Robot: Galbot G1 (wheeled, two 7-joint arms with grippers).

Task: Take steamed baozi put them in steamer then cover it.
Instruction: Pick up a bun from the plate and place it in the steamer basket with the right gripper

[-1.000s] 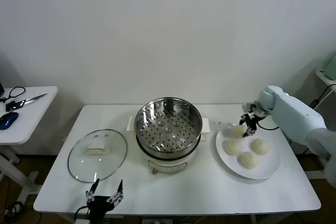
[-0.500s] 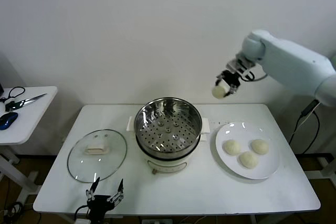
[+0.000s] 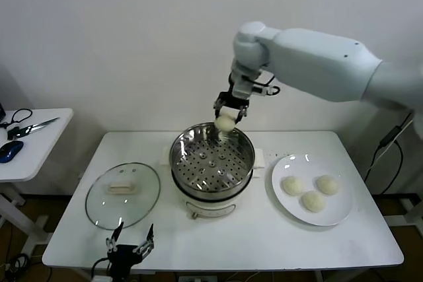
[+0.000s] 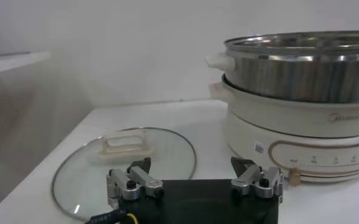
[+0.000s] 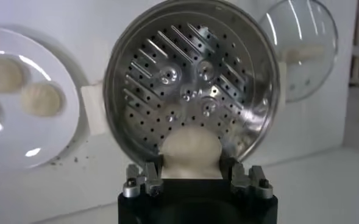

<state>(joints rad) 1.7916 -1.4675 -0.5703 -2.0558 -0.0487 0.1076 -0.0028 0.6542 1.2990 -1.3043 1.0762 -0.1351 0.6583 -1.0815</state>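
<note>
Overhead, the right gripper (image 3: 227,114) hangs above the far rim of the steamer (image 3: 212,165), its fingers (image 5: 144,178) clamped on one steamed baozi (image 3: 226,121) that sits in the air over the pot. Inside, the perforated tray (image 5: 191,91) lies bare, with no bun on it. Three more buns (image 3: 292,185) rest on the white plate (image 3: 340,211), just beside the steamer on the robot's right side of the surface (image 3: 264,242). On the opposite side lies the glass lid (image 3: 123,194), flat, handle up. Near the front edge the left gripper (image 3: 131,249) stays low by the lid, fingers (image 4: 128,181) spread and holding nothing.
</note>
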